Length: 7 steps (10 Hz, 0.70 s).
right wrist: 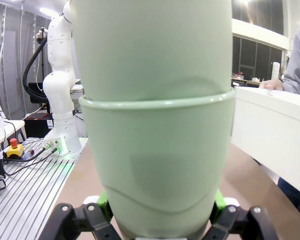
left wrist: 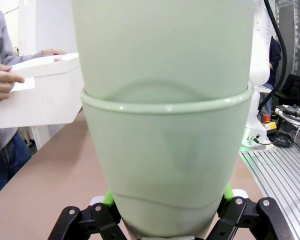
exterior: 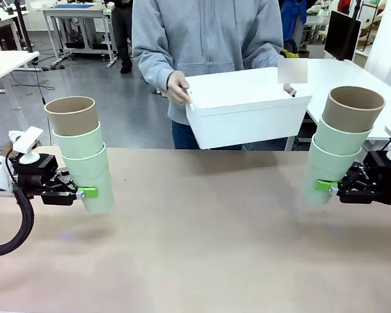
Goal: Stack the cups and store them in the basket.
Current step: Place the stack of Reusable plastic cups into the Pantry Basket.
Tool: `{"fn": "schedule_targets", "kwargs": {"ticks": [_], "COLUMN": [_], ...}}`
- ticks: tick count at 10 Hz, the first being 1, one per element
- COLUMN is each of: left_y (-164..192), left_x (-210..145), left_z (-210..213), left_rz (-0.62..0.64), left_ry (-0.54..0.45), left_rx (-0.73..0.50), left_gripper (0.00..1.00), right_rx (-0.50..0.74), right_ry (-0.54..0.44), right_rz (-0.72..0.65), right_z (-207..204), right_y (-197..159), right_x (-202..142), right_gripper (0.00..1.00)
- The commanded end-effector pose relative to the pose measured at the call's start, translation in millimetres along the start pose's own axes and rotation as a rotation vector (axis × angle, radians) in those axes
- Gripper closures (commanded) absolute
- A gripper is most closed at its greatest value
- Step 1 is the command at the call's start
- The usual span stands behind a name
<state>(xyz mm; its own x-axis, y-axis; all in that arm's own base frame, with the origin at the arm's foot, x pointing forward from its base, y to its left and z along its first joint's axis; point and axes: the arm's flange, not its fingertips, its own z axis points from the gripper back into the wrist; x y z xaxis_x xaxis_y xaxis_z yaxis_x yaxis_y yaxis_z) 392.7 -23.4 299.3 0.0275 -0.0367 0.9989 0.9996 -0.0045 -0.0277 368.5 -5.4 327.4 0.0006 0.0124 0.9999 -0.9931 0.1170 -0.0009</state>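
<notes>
We see the cups gathered into two stacks of three, each with two pale mint tumblers nested under a tan-brown one on top. The left stack stands to the left of the basket, lower than it and nearer to us, with its open brown mouth leaning away from the basket. The right stack mirrors it to the basket's right and leans away the other way. The left gripper is clamped on the lowest mint cup of its stack, near the base. In the left wrist view we see a green pad pressed against each side of that cup. The right gripper clamps the bottom mint cup of the right stack in the same way. Both stacks seem to hang well above the table, which spreads below the basket and toward us. The basket itself is white and sits between the two stacks, above the table's far edge. A person's hand grips its left end; we cannot see inside it.
</notes>
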Motion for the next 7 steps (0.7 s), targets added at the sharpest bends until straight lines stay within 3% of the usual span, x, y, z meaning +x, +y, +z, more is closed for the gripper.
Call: {"fn": "schedule_targets", "kwargs": {"ticks": [1, 7], "left_y": [0.4, 0.4], "left_x": [4.2, 4.2], "left_z": [-0.4, -0.4], "left_rz": [-0.006, -0.006], "left_ry": [0.0, 0.0], "left_rx": [-0.009, -0.009], "left_gripper": [0.15, 0.15], "right_rx": [-0.011, -0.011], "right_ry": [-0.009, -0.009], "right_rz": [0.015, 0.015], "right_z": [-1.0, -1.0], "right_y": [-1.5, -1.5], "right_x": [6.1, 6.1], "right_gripper": [0.17, 0.17]}}
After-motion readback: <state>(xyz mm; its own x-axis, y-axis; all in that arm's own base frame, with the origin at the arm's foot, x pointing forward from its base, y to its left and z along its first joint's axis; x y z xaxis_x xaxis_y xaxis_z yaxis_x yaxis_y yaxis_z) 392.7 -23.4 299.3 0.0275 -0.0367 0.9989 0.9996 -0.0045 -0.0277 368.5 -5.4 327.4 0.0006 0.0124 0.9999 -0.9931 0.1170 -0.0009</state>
